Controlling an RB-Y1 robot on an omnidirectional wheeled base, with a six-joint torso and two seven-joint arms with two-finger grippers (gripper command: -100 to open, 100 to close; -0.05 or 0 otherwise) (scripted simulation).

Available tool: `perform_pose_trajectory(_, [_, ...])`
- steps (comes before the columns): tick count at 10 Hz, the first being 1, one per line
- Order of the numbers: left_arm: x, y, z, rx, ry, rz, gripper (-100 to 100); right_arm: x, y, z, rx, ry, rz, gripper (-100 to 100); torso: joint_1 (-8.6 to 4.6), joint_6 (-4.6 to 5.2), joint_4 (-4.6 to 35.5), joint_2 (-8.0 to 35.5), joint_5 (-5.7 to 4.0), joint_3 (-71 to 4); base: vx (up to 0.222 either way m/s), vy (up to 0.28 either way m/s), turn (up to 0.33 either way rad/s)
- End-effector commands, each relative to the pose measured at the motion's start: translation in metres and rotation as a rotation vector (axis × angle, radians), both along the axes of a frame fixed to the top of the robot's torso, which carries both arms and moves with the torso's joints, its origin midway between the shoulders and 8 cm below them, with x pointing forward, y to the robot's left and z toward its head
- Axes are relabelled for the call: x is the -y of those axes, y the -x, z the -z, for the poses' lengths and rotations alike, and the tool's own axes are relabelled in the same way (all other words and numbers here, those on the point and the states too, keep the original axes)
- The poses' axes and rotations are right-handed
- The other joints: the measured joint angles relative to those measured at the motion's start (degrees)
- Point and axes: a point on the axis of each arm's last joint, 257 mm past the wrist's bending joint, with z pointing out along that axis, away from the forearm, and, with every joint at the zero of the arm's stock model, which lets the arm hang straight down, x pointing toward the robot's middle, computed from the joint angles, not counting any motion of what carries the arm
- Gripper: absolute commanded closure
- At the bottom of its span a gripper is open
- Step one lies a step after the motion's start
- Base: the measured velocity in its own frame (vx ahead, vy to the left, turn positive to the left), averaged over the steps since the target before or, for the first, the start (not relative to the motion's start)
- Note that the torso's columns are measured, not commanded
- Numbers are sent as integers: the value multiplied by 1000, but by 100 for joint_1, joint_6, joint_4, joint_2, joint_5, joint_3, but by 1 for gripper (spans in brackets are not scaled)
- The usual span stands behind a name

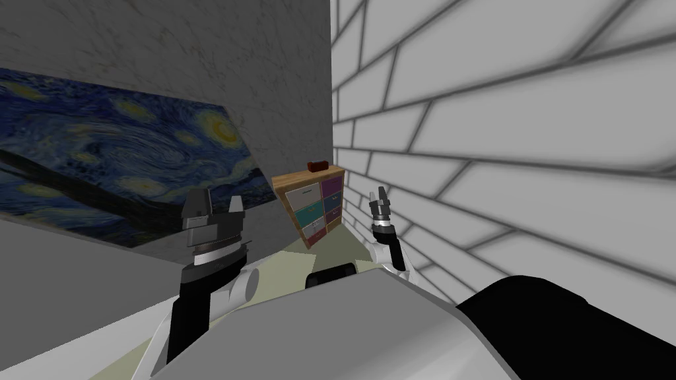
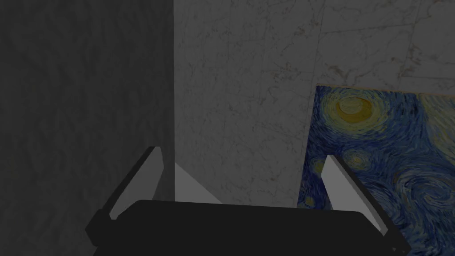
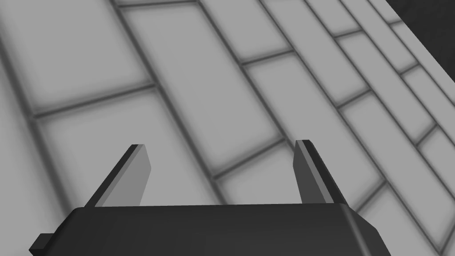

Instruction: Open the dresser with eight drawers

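Note:
A small wooden-framed dresser (image 1: 315, 206) stands at the far end of a narrow passage, in the corner between the grey wall and the white brick wall. Its drawer fronts are white, purple, teal, dark and red, and all sit flush. A small dark red box (image 1: 318, 165) rests on its top. My left gripper (image 1: 216, 202) is raised in front of me, well short of the dresser, open with nothing between its fingers (image 2: 149, 175). My right gripper (image 1: 379, 196) is raised nearer the brick wall, also open and empty, its fingers (image 3: 133, 175) apart.
A large blue and yellow swirling painting (image 1: 112, 165) hangs on the grey marbled wall on the left. The white brick wall (image 1: 515, 132) runs close along the right. A pale green floor strip (image 1: 290, 260) leads toward the dresser.

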Motion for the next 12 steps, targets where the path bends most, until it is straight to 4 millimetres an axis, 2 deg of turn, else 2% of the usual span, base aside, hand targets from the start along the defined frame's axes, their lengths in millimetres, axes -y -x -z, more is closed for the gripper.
perform_pose_trajectory(1, [0,0,0,0,0,0,0,0,0,0,0,0,0,0,0,0,235,232,0,-467,0,0,0])
perform_pose_trajectory(9, [0,0,0,0,0,0,0,0,0,0,0,0,0,0,0,0,3537,3539,0,-7073,0,0,0])
perform_pose_trajectory(10, [0,0,0,0,0,0,0,-4,-1,1,-10,53,-6,-100,0,0,3960,3962,0,-7919,13,5,18])
perform_pose_trajectory(12, [0,0,0,0,0,0,0,-8,-4,3,-27,142,-5,-100,2,0,4204,4204,1,-8428,23,14,28])
